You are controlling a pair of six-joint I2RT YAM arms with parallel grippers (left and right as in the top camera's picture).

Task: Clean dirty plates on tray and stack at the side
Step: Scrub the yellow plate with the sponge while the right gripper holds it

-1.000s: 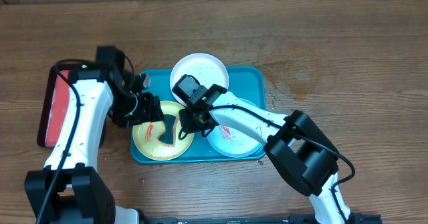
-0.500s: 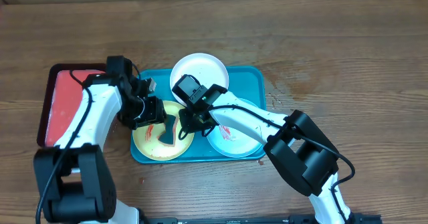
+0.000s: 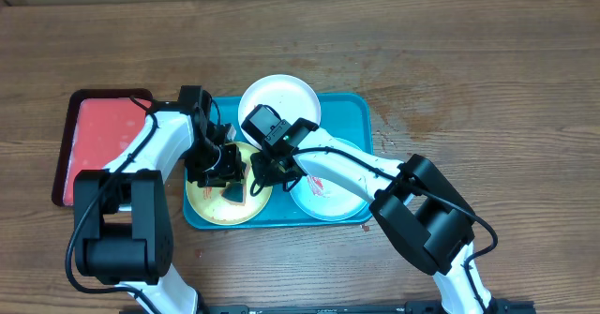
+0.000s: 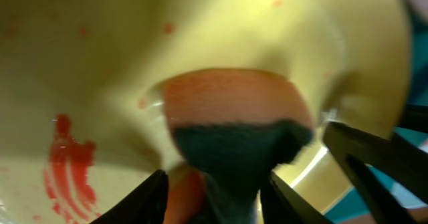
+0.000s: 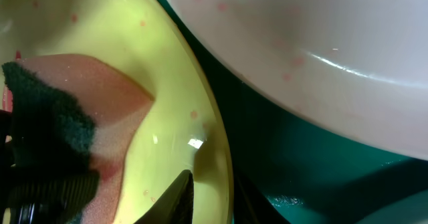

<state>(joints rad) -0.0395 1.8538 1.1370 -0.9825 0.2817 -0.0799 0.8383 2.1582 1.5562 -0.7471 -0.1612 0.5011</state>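
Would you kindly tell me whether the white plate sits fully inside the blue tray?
Partly out: seen from overhead, the white plate overhangs the far rim of the tray, its upper part over the wooden table.

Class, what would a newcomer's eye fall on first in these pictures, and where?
The yellow-green plate, streaked with red sauce, lies at the left end of the teal tray. There the left gripper straddles a dark sponge, while the right gripper straddles the plate's rim.
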